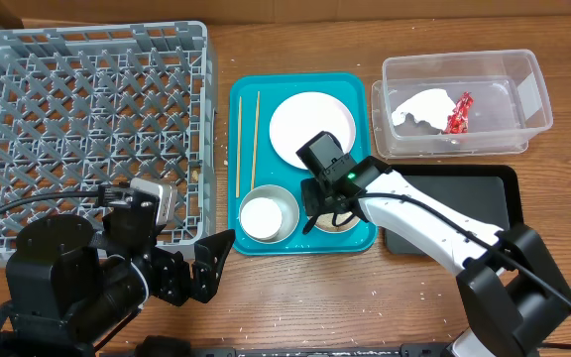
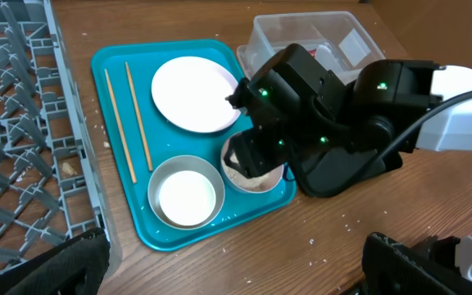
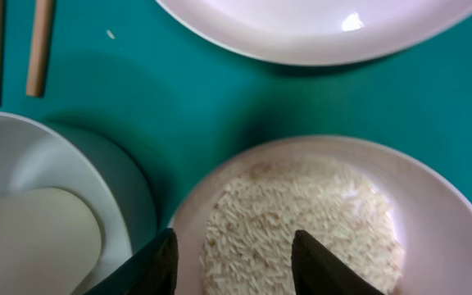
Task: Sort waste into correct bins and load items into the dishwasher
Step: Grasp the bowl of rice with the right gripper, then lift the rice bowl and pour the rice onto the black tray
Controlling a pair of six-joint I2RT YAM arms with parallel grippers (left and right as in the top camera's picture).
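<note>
My right gripper point(image 1: 321, 201) is open, low over the small white bowl point(image 2: 252, 180) of rice point(image 3: 301, 221) at the teal tray's front right. In the right wrist view its fingers point(image 3: 236, 262) straddle the bowl's left part, one by the rim point(image 3: 433, 188), one over the rice. The white plate point(image 1: 310, 124), two chopsticks point(image 1: 238, 149) and the grey metal bowl point(image 1: 269, 213) also lie on the tray. The napkin point(image 1: 419, 104) and red wrapper point(image 1: 458, 112) lie in the clear tub point(image 1: 528, 79). My left gripper point(image 1: 203, 266) is open and empty over the table front point(image 2: 236, 274).
The grey dish rack point(image 1: 87, 119) fills the back left. The black tray point(image 1: 464, 198) lies right of the teal tray point(image 1: 246, 94), partly under my right arm. A pale round thing sits in the metal bowl. Loose rice grains point(image 2: 314, 242) dot the wooden table.
</note>
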